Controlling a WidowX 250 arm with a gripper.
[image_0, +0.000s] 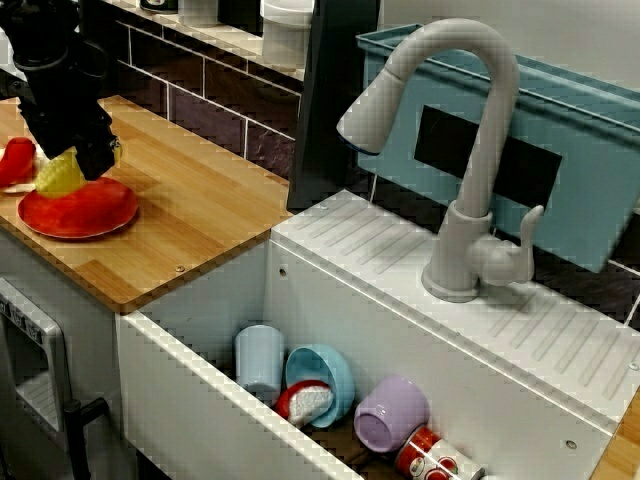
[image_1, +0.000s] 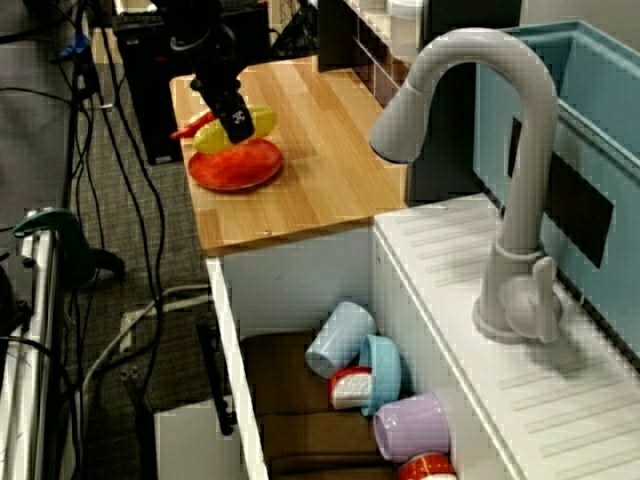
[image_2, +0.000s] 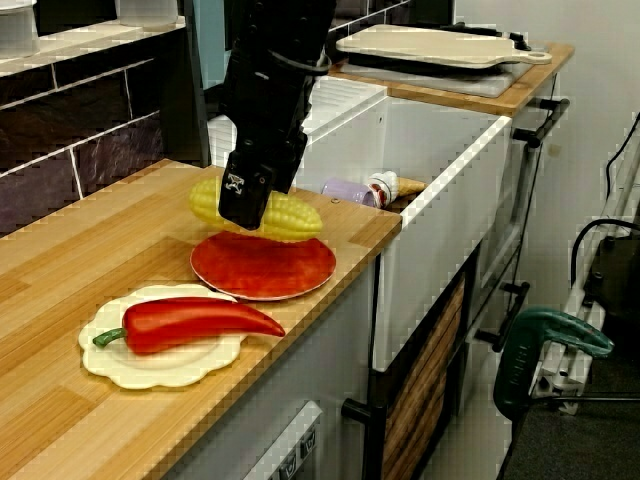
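My black gripper (image_2: 247, 196) is shut on a yellow corn cob (image_2: 285, 215), seen from the counter's end. The cob lies level, just over the far part of a red plate (image_2: 265, 268) on the wooden counter (image_2: 90, 250). Whether the cob touches the plate cannot be told. Across the sink, the gripper (image_0: 88, 152) covers most of the corn cob (image_0: 58, 177) above the red plate (image_0: 80, 210). Looking along the sink, the gripper (image_1: 237, 122) grips the corn cob (image_1: 260, 122) at its middle over the red plate (image_1: 238, 168).
A red pepper (image_2: 190, 322) lies on a cream scalloped plate (image_2: 150, 362) beside the red plate. The white sink (image_0: 200, 390) holds a light blue cup (image_0: 259, 360), a blue bowl (image_0: 335, 380) and a purple cup (image_0: 388, 412). A grey faucet (image_0: 470, 150) arches over the sink.
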